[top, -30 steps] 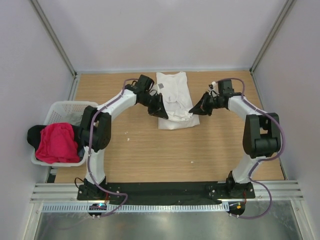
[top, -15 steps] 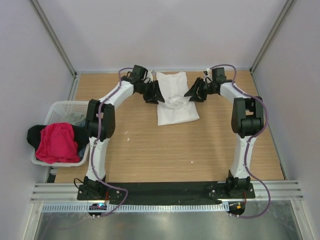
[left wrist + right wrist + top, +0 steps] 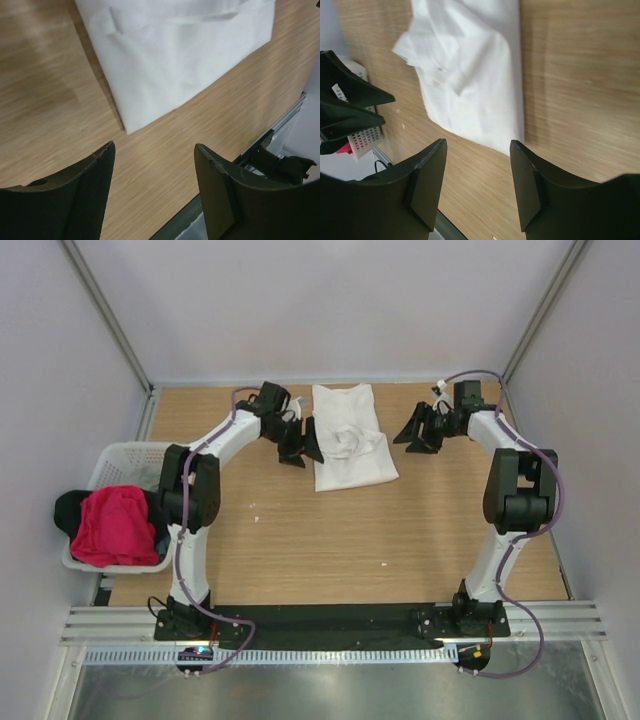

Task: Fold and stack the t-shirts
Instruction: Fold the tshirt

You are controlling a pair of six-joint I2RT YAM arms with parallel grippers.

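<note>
Nearest the arm bases, well behind and to the outer side of the left gripper (image 3: 299, 444), a white lattice basket (image 3: 118, 453) sits at the table's (image 3: 350, 550) left edge. A pink-red t-shirt (image 3: 118, 525) is heaped in it, and a black t-shirt (image 3: 67, 508) hangs over its outer rim. Farther in, both arms reach toward the far half of the table. The left gripper has its jaws spread and holds nothing, with bare wood showing between its fingers in the left wrist view. The right gripper (image 3: 418, 430) is likewise spread and empty. The white t-shirt (image 3: 352, 455) lies folded on the table between the two grippers, just beside the left one and a little apart from the right. It has a rumpled bunch at its middle. In each wrist view its edge lies just ahead of the fingertips, untouched. Its collar end stretches beyond both grippers toward the back wall.
</note>
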